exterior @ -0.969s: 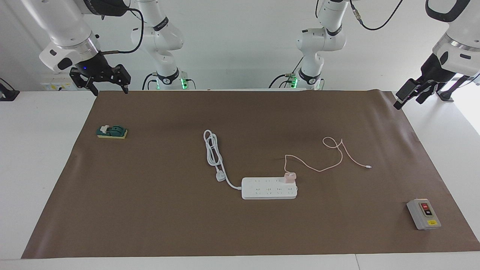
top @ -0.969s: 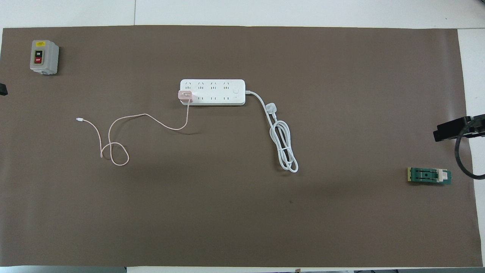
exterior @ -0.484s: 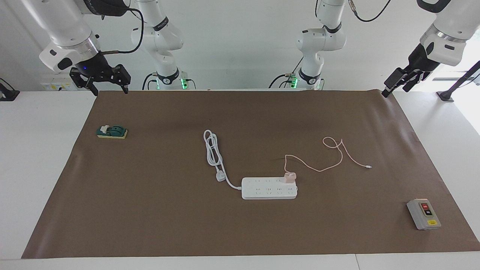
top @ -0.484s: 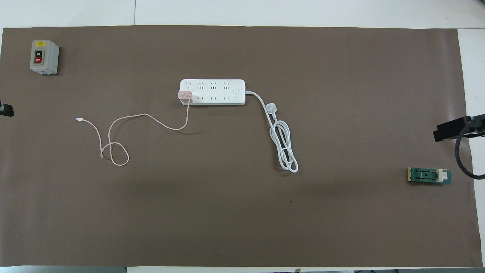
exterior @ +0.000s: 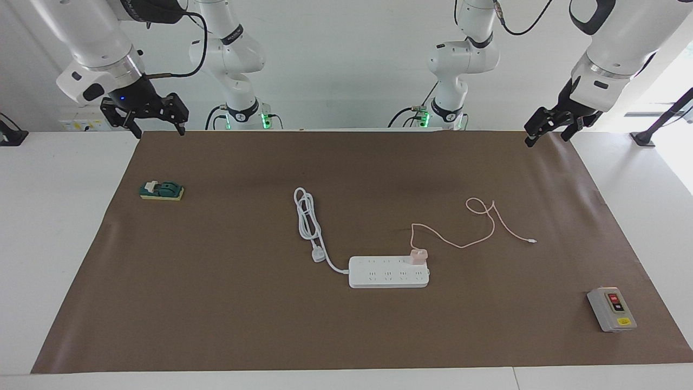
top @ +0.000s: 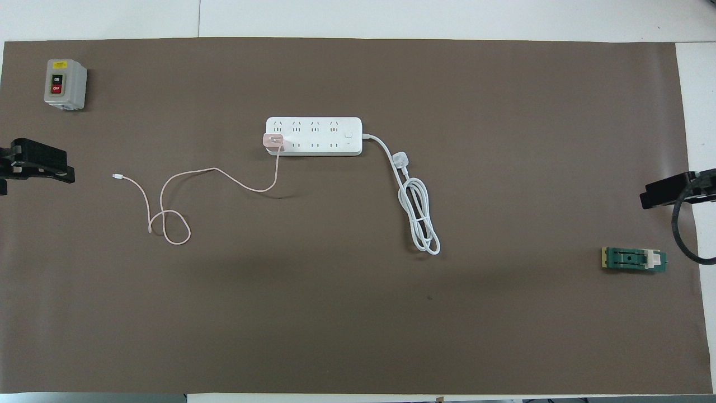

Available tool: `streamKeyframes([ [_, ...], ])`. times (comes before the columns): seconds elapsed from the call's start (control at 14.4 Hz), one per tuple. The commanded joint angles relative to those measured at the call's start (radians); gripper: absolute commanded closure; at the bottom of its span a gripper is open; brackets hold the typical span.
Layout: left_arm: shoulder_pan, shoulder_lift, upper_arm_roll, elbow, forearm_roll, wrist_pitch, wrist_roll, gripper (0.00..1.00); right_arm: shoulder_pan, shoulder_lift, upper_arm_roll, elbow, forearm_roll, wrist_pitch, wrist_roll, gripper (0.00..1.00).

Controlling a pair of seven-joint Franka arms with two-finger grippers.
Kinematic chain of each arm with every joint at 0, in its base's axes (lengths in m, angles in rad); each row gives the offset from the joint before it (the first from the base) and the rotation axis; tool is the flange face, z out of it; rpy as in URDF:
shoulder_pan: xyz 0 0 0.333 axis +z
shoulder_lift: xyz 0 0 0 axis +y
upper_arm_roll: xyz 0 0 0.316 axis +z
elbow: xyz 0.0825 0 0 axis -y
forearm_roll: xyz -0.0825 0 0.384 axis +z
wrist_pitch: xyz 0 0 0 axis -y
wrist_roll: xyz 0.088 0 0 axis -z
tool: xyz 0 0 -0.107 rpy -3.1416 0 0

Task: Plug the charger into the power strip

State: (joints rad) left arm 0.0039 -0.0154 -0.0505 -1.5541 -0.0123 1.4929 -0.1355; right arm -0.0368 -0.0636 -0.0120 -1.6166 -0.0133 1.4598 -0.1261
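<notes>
Pale pink and cube-shaped, the little plastic charger (exterior: 418, 255) sits on the end socket of the long flat white power strip (exterior: 388, 272) nearest the left arm's end of the table, in the row nearer the robots, its thin pink cable (exterior: 476, 227) straggling over the brown mat (exterior: 216, 303). It looks seated already (though how deep the prongs go I cannot tell), and I'd judge it light, hard and smooth, best pinched across its flat sides, never by the limp cable. The left gripper (exterior: 547, 127) hangs with fingers spread and empty over the middle of the mat's left edge; the right gripper (exterior: 154, 116) waits likewise parted over the middle of the right edge.
</notes>
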Motion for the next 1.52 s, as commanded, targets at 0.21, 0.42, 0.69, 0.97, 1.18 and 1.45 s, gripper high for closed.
streamKeyframes([
  [0.21, -0.012, -0.021, -0.025, -0.064, 0.022, 0.027, 0.116, 0.0, -0.021, -0.005, 0.014, -0.003, -0.004, -0.006, 0.003, 0.0],
  [0.42, -0.033, -0.028, -0.023, -0.078, 0.017, 0.029, 0.111, 0.0, -0.021, -0.005, 0.012, -0.002, -0.004, -0.006, 0.003, 0.0],
  [0.69, -0.059, -0.034, -0.022, -0.078, 0.012, 0.027, 0.1, 0.0, -0.021, -0.005, 0.014, -0.002, -0.004, -0.006, 0.003, 0.0],
  [0.97, -0.067, -0.037, -0.02, -0.078, 0.012, 0.024, 0.073, 0.0, -0.021, -0.005, 0.014, -0.002, -0.004, -0.006, 0.003, 0.0],
  [1.18, -0.065, -0.034, -0.019, -0.073, 0.011, 0.026, 0.067, 0.0, -0.021, -0.005, 0.014, -0.002, -0.004, -0.006, -0.001, 0.0],
  [1.45, -0.064, -0.032, -0.015, -0.067, 0.011, 0.044, 0.065, 0.0, -0.021, -0.005, 0.012, -0.002, -0.004, -0.004, 0.003, 0.0],
])
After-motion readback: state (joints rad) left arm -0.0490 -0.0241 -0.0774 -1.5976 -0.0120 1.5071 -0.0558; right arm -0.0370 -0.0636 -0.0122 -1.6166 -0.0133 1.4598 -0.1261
